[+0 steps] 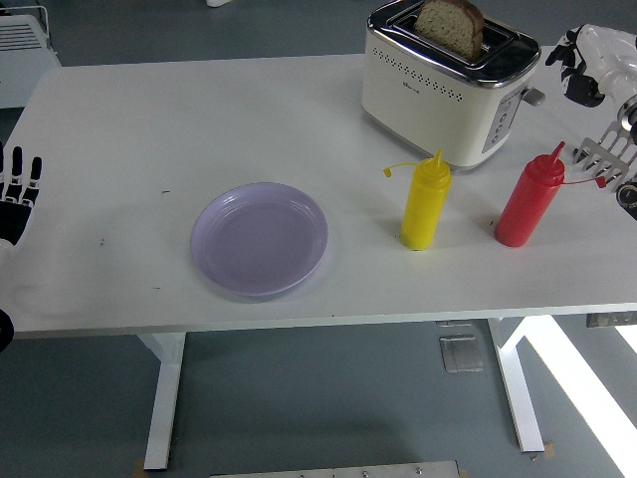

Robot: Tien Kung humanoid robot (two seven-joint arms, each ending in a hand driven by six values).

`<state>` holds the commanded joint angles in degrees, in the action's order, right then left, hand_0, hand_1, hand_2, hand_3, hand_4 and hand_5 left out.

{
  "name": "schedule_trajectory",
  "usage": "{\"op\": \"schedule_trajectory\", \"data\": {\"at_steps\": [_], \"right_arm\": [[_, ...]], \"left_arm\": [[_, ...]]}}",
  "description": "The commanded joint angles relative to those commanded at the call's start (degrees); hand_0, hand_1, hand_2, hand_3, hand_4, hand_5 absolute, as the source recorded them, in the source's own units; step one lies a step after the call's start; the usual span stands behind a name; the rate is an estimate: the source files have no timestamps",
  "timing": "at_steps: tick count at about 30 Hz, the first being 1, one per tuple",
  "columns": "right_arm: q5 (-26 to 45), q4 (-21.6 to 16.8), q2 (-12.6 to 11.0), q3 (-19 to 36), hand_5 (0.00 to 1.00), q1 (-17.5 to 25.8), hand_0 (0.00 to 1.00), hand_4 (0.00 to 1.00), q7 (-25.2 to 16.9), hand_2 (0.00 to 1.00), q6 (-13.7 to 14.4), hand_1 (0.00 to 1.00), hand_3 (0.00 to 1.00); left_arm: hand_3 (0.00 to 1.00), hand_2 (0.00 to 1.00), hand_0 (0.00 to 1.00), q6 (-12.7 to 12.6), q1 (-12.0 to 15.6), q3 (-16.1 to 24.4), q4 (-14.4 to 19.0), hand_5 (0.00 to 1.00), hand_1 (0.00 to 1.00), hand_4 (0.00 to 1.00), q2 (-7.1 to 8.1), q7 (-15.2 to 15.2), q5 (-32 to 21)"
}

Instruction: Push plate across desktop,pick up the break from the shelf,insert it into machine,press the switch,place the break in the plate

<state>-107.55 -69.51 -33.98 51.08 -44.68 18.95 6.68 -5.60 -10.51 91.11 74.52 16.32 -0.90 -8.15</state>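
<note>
Black-and-white right hand [587, 65]: raised at the picture's upper right edge, just beside the toaster's end, touching nothing; its dark fingers [575, 82] curl downward around no object, a loose, narrow pose.
Right arm: comes in from the right edge, with metal parts showing below the hand near the red bottle.
Cream-and-chrome two-slot toaster [448, 85]: stands at the table's far right, its lever side facing the right hand.
Brown slice of bread [450, 27]: upright in the toaster's slot, its upper part standing well clear of the chrome top.
Red plastic squeeze bottle [530, 198]: upright, in front of the toaster's right end, near the right arm but apart from it.
Yellow plastic squeeze bottle [427, 200]: upright, left of the red one, its cap hanging off to the left on a thin strap.
Pale lilac round plate [260, 239]: flat near the table's front centre, nothing on it, well apart from the bottles and toaster.
Black left hand [18, 189]: at the left edge, fingers straight and spread, holding nothing, level with the table's left end.
White rectangular table [179, 119]: carries the plate, bottles and toaster.
</note>
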Motion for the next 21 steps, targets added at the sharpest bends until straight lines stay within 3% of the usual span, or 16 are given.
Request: {"op": "schedule_trajectory", "data": {"at_steps": [2, 3, 8, 9, 14, 15, 20, 21], "right_arm": [[-0.9, -1.0, -0.3, 1.5, 0.002, -0.6, 0.511, 0.112, 0.5, 0.637, -0.5, 0.493, 0.56], [-0.9, -1.3, -0.4, 1.8, 0.002, -1.0, 0.512, 0.176, 0.6, 0.64, -0.5, 0.513, 0.561], [1.5, -1.7, -0.4, 1.1, 0.002, -3.8, 0.512, 0.176, 0.7, 0.64, -0.2, 0.513, 0.561], [2.2, -1.7, -0.3, 0.6, 0.002, -4.5, 0.531, 0.374, 0.7, 0.654, -0.1, 0.577, 0.59], [7.9, 0.2, 1.1, -3.3, 0.002, -9.5, 0.531, 0.374, 1.0, 0.654, -0.8, 0.577, 0.59], [8.9, 1.0, 1.6, -4.2, 0.078, -10.6, 0.619, 0.589, 1.1, 0.7, -1.1, 0.672, 0.698], [12.4, 5.7, 4.3, -8.3, 0.078, -16.3, 0.619, 0.589, 2.2, 0.7, -3.7, 0.672, 0.698], [12.8, 7.1, 5.1, -9.5, 0.137, -17.7, 0.662, 0.655, 2.6, 0.727, -4.6, 0.698, 0.726]], "left_arm": [[0.655, 0.643, 0.753, 0.0, 0.0, 0.0, 0.0, 0.827, 0.684, 0.697, 0.02, 0.0, 0.0], [0.655, 0.643, 0.753, 0.0, 0.0, 0.0, 0.0, 0.827, 0.685, 0.697, 0.02, 0.0, -0.1], [0.655, 0.643, 0.753, 0.0, 0.0, 0.0, -0.1, 0.827, 0.685, 0.697, 0.09, 0.0, -0.1], [0.654, 0.643, 0.753, 0.0, 0.0, -0.1, -0.1, 0.826, 0.684, 0.696, 0.11, 0.0, -0.1], [0.654, 0.643, 0.753, 0.0, -0.1, -0.2, -0.2, 0.826, 0.684, 0.696, 0.22, 0.0, -0.1], [0.654, 0.643, 0.753, 0.0, -0.1, -0.3, -0.2, 0.825, 0.684, 0.697, 0.25, 0.0, -0.1], [0.654, 0.643, 0.753, 0.0, -0.2, -0.6, -0.3, 0.825, 0.684, 0.697, 0.43, 0.0, -0.2], [0.653, 0.643, 0.752, 0.0, -0.2, -0.7, -0.3, 0.825, 0.684, 0.697, 0.48, 0.0, -0.2]]}}
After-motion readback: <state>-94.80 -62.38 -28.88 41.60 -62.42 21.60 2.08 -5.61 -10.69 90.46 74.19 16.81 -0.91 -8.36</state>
